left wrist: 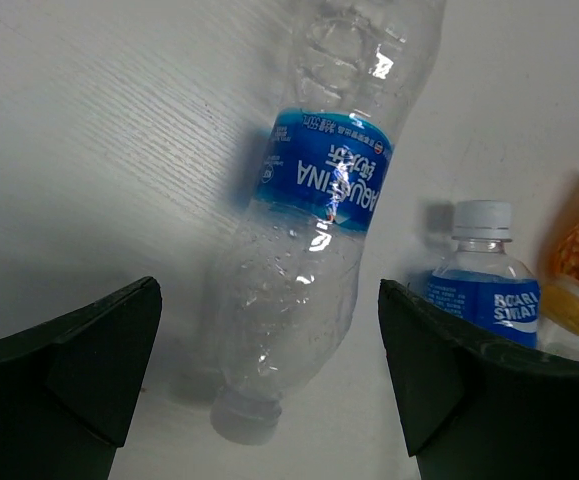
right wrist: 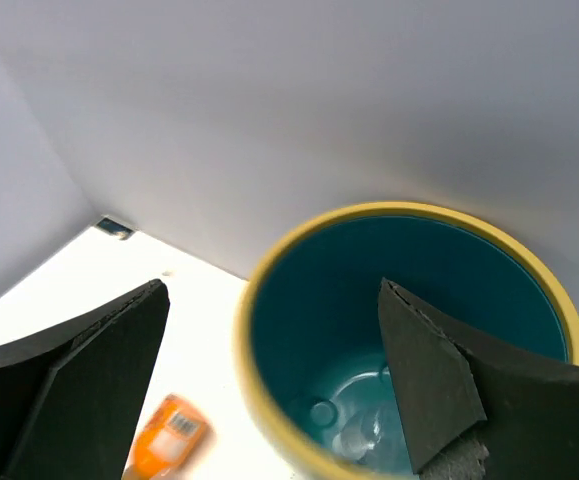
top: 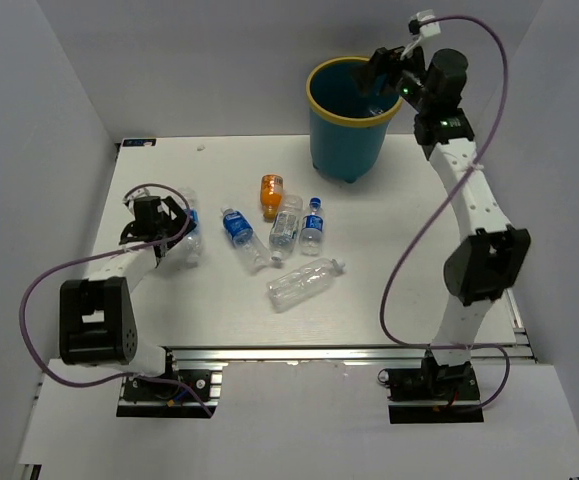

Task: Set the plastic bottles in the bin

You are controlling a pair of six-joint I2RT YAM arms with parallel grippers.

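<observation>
Near the left edge of the table [top: 209,310], the left gripper [top: 172,226] hangs low over the Aquafina bottle [left wrist: 319,215]. This is a clear bottle with a blue label, lying on its side. The gripper's jaws are spread wide, one finger on each side of the bottle. In the left wrist view neither finger touches it, and bare table shows between each finger and the plastic.

Five more of the plastic bottles lie around the middle of the table, well apart from the bin.
- A blue-labelled bottle [top: 237,228] lies on its side at a slant.
- The short orange bottle [top: 271,192] lies just beyond it, toward the far edge.
- Right of these, a pale-topped bottle [top: 285,225] and a blue-capped bottle [top: 312,222] lie side by side, both with blue labels.
- A larger plain clear bottle [top: 304,283] lies closest to the near edge, with no label showing.

The bin [top: 347,145], teal with a yellow rim, stands upright near the far edge, right of the middle. The right gripper [top: 381,75] hangs above the right side of its mouth. Its fingers are wide apart, and they hold nothing in the right wrist view. At the bottom of the bin lies one clear dropped bottle [right wrist: 359,432].
</observation>
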